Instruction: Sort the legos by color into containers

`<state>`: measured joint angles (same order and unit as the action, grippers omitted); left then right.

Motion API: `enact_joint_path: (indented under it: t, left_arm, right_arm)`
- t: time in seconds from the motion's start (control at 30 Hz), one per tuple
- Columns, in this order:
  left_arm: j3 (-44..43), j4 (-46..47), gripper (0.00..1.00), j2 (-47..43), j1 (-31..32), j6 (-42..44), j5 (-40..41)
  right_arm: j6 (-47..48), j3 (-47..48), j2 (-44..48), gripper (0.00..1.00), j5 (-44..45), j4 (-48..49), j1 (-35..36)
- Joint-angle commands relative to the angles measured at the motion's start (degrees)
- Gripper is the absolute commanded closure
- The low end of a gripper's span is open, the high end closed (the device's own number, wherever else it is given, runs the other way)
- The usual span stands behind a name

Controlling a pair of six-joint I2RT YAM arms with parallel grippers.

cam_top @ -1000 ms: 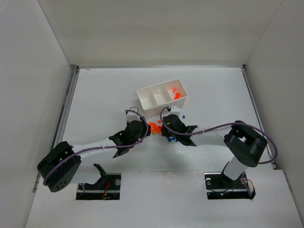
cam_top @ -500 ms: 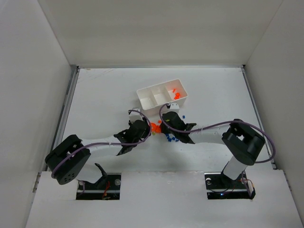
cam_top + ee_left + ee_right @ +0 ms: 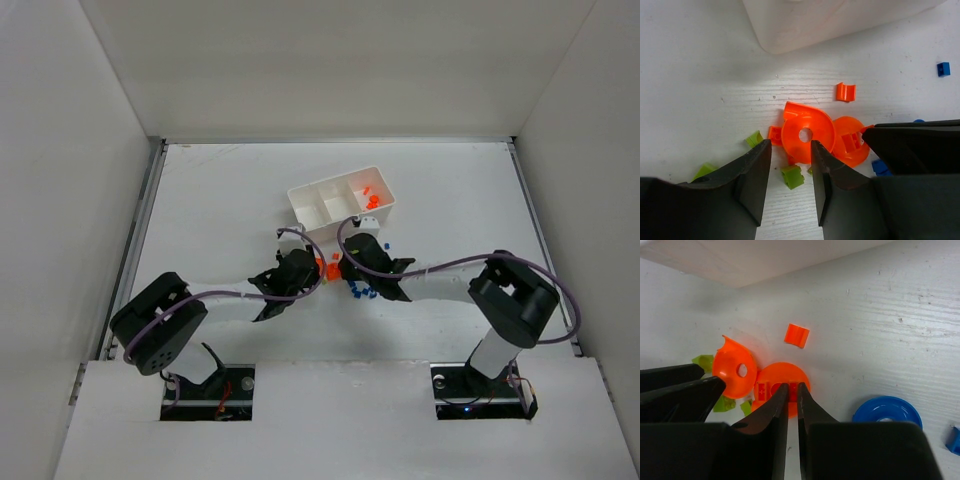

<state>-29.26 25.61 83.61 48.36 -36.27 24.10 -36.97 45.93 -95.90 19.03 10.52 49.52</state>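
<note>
Left wrist view: left gripper (image 3: pixel 789 149) partly open, holding nothing, tips straddling near edge of holed orange disc (image 3: pixel 807 131). Disc lies flat, hole up, round, no long axis. Right gripper (image 3: pixel 793 386) nearly closed, slim slit, tips on second orange disc (image 3: pixel 782 372); can't tell if gripping. Both discs on table (image 3: pixel 220 200) just beside white tray (image 3: pixel 335 181).

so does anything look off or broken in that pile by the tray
The orange holed disc has a notched, uneven rim, possibly broken or just its shape. Nothing else stands out.
</note>
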Motion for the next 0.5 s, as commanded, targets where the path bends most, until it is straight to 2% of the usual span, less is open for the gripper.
enact_joint_path:
  t: [0.0,0.27,0.47]
  left_arm:
    - [-2.03,3.31,0.66,0.32,-0.41,1.12,0.78]
    - [-2.56,3.05,0.69,1.90,-1.03,1.82,0.51]
    - [-2.47,2.70,0.74,2.95,-1.38,1.47,0.43]
  right_arm:
    - [0.32,-0.05,6.06,0.88,1.45,1.08,0.01]
    - [2.08,-0.23,16.08,0.88,2.33,-2.61,-0.96]
    - [5.59,3.54,17.67,0.88,3.03,-3.14,-4.64]
